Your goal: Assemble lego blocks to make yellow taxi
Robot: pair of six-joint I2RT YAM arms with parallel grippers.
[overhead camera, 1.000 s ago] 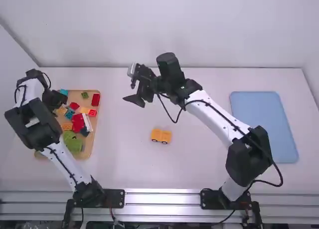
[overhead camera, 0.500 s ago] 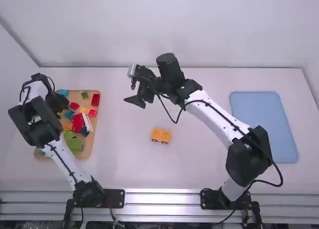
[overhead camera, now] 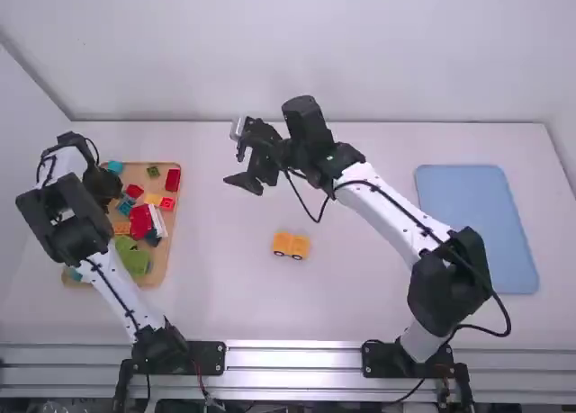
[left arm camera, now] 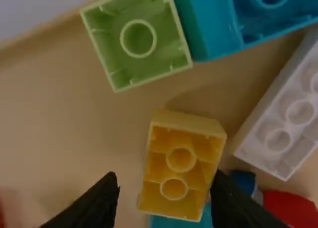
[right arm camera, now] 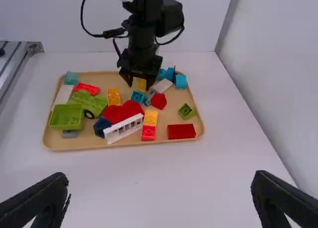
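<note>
Over the back left of the tan tray [overhead camera: 136, 175] is my left gripper [overhead camera: 106, 197]. In the left wrist view, an upturned yellow block [left arm camera: 181, 159] lies between the open fingers of the left gripper [left arm camera: 165, 181], with a gap on the block's left side. The right view has this yellow block [right arm camera: 141, 85] at the left gripper's tips. A yellow wheeled piece [overhead camera: 291, 245] rests on the mid-table. My right gripper [overhead camera: 239, 156] stays above the table beyond it; in its wrist view, the right gripper [right arm camera: 160, 182] is wide open and holds nothing.
Around the yellow block are a green block [left arm camera: 138, 39], blue blocks [left arm camera: 211, 24] and a white block [left arm camera: 288, 123]. Green, red and white pieces share the tray, including a white fence piece [right arm camera: 123, 129]. A blue tray [overhead camera: 477, 224] stands at the table's right.
My left gripper has moved down over the tray, mostly in the earlier half second. The right arm and the yellow wheeled piece are practically where they were.
</note>
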